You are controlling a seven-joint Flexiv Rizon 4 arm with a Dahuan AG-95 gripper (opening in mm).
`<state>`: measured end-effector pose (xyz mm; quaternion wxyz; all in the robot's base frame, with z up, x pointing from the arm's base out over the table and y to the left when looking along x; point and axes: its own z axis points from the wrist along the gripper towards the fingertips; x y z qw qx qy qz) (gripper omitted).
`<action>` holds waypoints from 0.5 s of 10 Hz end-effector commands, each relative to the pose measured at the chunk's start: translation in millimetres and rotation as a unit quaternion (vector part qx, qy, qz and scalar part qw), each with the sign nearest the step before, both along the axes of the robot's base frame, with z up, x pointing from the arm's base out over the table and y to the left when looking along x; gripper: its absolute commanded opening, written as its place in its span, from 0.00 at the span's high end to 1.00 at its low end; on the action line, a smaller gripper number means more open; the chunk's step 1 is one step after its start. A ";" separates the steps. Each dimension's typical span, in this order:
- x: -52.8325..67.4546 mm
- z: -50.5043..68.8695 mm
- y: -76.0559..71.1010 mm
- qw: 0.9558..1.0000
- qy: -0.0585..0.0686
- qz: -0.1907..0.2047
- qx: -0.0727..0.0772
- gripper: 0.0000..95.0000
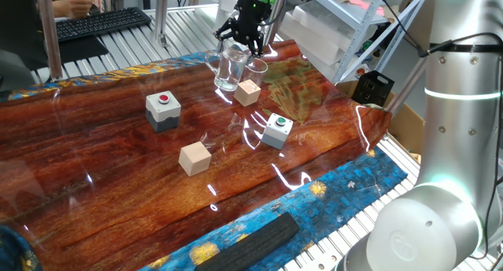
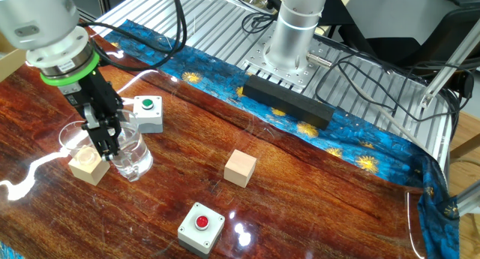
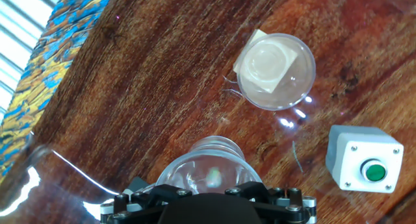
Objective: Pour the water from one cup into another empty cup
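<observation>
The clear glass mug (image 1: 229,69) stands upright at the far side of the wooden table (image 1: 94,169), with water (image 1: 226,85) in it. My gripper (image 1: 239,43) reaches down from above and is shut on the mug's rim. I cannot tell whether the mug rests on the table or hangs just above it. The smaller empty cup (image 1: 257,67) stands right beside the mug, on top of a wooden cube (image 1: 247,92). In the hand view the mug (image 3: 208,162) is right under my gripper (image 3: 208,197), and the small cup (image 3: 275,69) overlaps the cube.
A grey box with a green button (image 1: 277,130) stands near the cube. A box with a red button (image 1: 163,110) and a second wooden cube (image 1: 194,158) sit nearer the middle. A black bar (image 1: 251,239) lies on the blue cloth at the table's front edge.
</observation>
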<state>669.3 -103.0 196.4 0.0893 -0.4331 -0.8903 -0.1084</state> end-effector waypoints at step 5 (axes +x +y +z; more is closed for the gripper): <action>-1.3 0.0 0.4 0.999 0.012 -0.049 0.009 1.00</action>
